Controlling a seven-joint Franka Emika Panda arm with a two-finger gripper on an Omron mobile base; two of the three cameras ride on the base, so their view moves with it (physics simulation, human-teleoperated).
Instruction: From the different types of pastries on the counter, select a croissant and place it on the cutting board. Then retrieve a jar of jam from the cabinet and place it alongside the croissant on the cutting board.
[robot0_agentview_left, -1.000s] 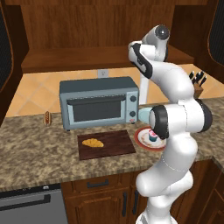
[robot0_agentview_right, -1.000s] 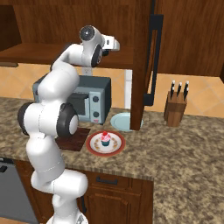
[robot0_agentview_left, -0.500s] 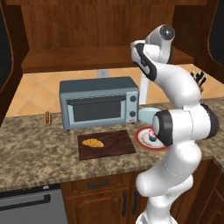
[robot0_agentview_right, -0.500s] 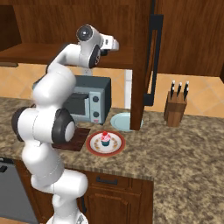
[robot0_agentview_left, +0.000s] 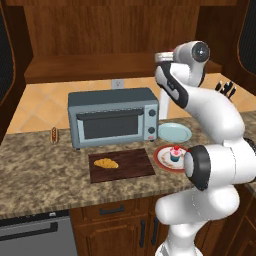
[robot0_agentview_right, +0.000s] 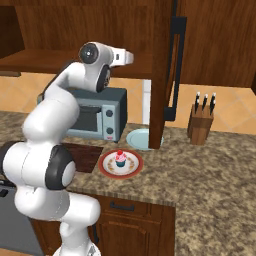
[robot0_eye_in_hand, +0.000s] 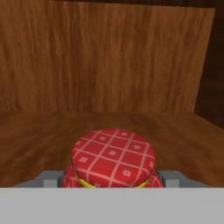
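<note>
A jar of jam (robot0_eye_in_hand: 113, 164) with a red checked cloth top is being drawn out of the cabinet (robot0_agentview_left: 100, 67). My gripper (robot0_eye_in_hand: 112, 180) is shut on it, with a grey finger (robot0_eye_in_hand: 171, 178) pressed against each side. From the base cameras my hand (robot0_agentview_left: 161, 57) (robot0_agentview_right: 125, 57) draws back near shelf height. The golden croissant (robot0_agentview_left: 106, 163) lies on the left part of the dark cutting board (robot0_agentview_left: 135, 162) (robot0_agentview_right: 85, 155) in front of the toaster oven. The pink-frosted cupcake (robot0_agentview_left: 175, 152) (robot0_agentview_right: 120, 158) sits on a red-rimmed plate, and the hot-dog bun (robot0_agentview_left: 54, 133) lies at the counter's (robot0_agentview_left: 45, 170) far left.
A grey toaster oven (robot0_agentview_left: 112, 117) stands under the shelf, with a pale blue plate (robot0_agentview_left: 175, 132) beside it. The open cabinet door (robot0_agentview_right: 162, 75) hangs just right of my hand. A knife block (robot0_agentview_right: 200, 125) stands at the right.
My upper arm and wrist joint have swung right and a little lower. The hand has drawn back from the shelf. The pastries and the board have not moved.
</note>
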